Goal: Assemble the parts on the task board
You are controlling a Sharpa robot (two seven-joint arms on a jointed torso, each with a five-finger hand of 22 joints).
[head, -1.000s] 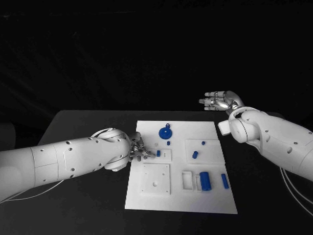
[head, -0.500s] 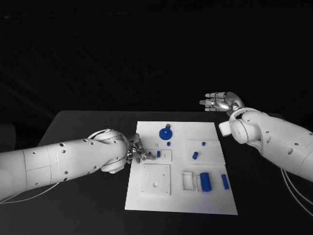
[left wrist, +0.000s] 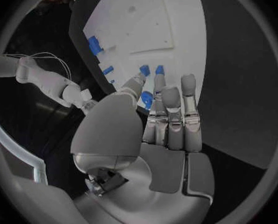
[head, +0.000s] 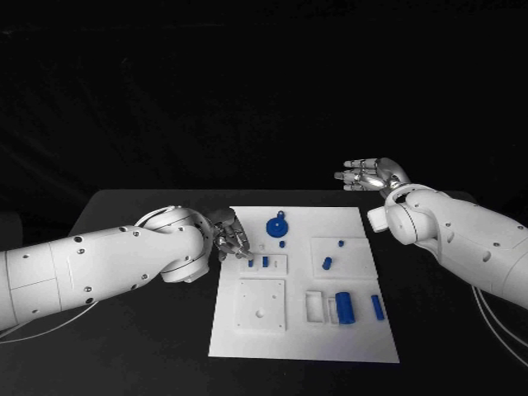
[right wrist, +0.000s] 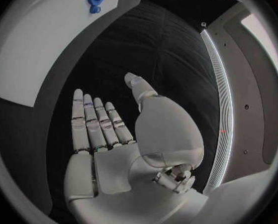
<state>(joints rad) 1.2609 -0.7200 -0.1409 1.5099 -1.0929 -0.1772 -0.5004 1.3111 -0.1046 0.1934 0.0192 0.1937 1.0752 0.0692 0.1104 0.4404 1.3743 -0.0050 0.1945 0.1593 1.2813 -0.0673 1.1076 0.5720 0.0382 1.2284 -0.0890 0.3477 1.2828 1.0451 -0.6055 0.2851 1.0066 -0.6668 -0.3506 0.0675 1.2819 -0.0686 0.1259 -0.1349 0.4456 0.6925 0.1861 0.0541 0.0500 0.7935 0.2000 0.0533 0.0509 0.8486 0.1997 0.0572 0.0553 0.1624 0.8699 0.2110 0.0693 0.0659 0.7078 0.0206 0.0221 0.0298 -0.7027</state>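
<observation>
- The left hand (head: 225, 237) hangs over the left edge of the task board (head: 306, 338). Its fingers (left wrist: 171, 114) are bent, some more than others, and the thumb points the same way. Nothing is in it.
- Just past those fingertips, two small blue parts (head: 258, 262) stand in a little white block near the middle of the board. In the left wrist view a blue part (left wrist: 147, 100) shows between the thumb and the fingers; I cannot tell if the hand touches it.
- The right hand (head: 369, 172) is up in the air past the far right corner of the board, well apart from it. Its palm is flat, its fingers (right wrist: 92, 124) are straight and close together, and it holds nothing.
- A round blue gear (head: 277, 223) lies near the far edge of the board.
- A short blue peg (head: 327, 263) sits on a white square to the right of the middle.
- A fat blue cylinder (head: 346, 308) and a thin blue bar (head: 377, 307) lie side by side near the right edge, closer to the robot.
- The board lies on the black table (head: 145, 346).
</observation>
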